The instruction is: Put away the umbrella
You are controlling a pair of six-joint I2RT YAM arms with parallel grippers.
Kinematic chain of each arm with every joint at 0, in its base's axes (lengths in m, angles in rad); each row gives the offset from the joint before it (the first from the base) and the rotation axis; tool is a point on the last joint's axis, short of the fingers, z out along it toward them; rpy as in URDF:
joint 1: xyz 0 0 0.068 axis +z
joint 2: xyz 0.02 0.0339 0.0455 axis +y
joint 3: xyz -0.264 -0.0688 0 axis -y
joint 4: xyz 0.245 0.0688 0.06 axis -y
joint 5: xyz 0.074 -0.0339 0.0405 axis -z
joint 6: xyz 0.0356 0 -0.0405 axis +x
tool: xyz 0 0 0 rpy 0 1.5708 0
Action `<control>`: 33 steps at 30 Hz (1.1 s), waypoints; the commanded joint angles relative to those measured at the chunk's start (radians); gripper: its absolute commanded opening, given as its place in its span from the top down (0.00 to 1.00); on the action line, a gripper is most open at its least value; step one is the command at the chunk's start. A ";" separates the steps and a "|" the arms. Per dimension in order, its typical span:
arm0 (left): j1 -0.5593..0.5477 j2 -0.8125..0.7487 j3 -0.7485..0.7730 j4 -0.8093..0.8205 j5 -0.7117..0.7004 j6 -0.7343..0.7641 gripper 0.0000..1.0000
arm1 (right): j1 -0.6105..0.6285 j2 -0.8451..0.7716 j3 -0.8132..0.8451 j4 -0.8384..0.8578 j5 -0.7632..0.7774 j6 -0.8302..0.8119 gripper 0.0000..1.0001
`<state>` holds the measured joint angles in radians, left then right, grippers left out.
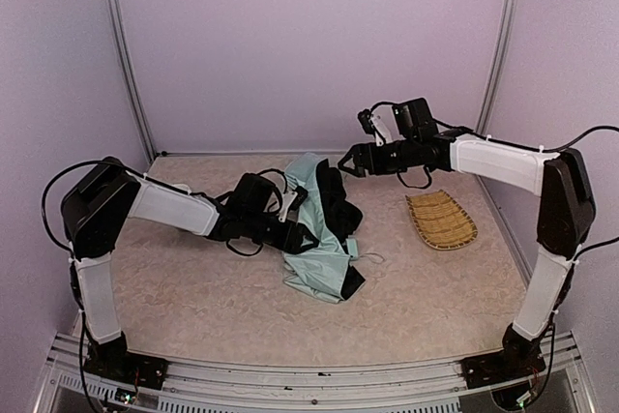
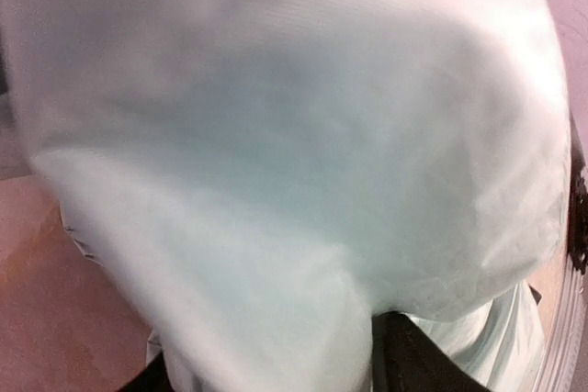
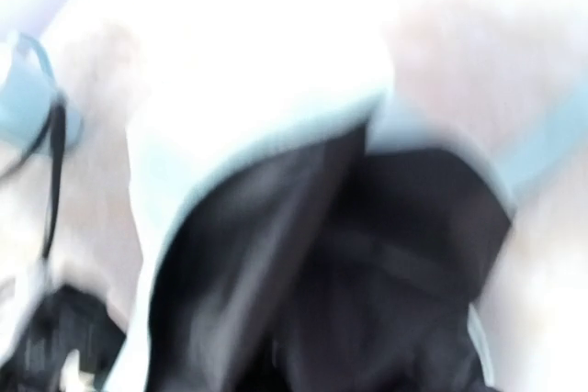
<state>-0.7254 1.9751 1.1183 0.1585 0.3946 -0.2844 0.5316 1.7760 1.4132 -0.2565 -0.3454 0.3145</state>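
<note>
The umbrella (image 1: 324,239) lies collapsed and crumpled on the tabletop (image 1: 193,287), between the two grippers. Its pale mint fabric is mostly on top, and some folds of the black underside are turned out.

The left gripper (image 1: 302,235) is low at the umbrella's left edge, and the fabric begins directly in front of it. In the left wrist view the mint cloth is so close that it fills almost the whole picture. The gripper's dark fingers show below it, and a little of the tabletop shows at the lower left. The fingers of this gripper are partly visible there, and from above they show against the cloth. They are apart, but I cannot tell if they are clamped on the fabric.

The right gripper (image 1: 345,163) is at the far end of the umbrella, and the black folds are just in front of it and below it. Its wrist view is strongly blurred and shows mint and black cloth, with some of the tabletop around it. I cannot tell if this gripper is apart or together, or if it touches the umbrella.

A woven straw tray (image 1: 441,220) lies on the tabletop to the right of the right gripper, on the side away from the umbrella.
</note>
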 commanded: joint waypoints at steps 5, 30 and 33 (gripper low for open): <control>-0.007 -0.210 -0.095 -0.005 -0.048 0.203 0.10 | -0.019 0.295 0.356 -0.035 -0.160 -0.064 0.20; 0.299 -0.032 0.025 0.272 0.165 -0.079 0.28 | 0.083 0.414 0.495 -0.162 -0.239 0.012 0.41; 0.287 -0.005 0.045 0.288 0.160 -0.059 0.33 | 0.084 0.444 0.513 -0.155 -0.289 0.017 0.49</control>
<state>-0.4274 1.9358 1.1229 0.3817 0.5243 -0.3550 0.6205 2.2257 1.9106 -0.4198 -0.5793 0.3168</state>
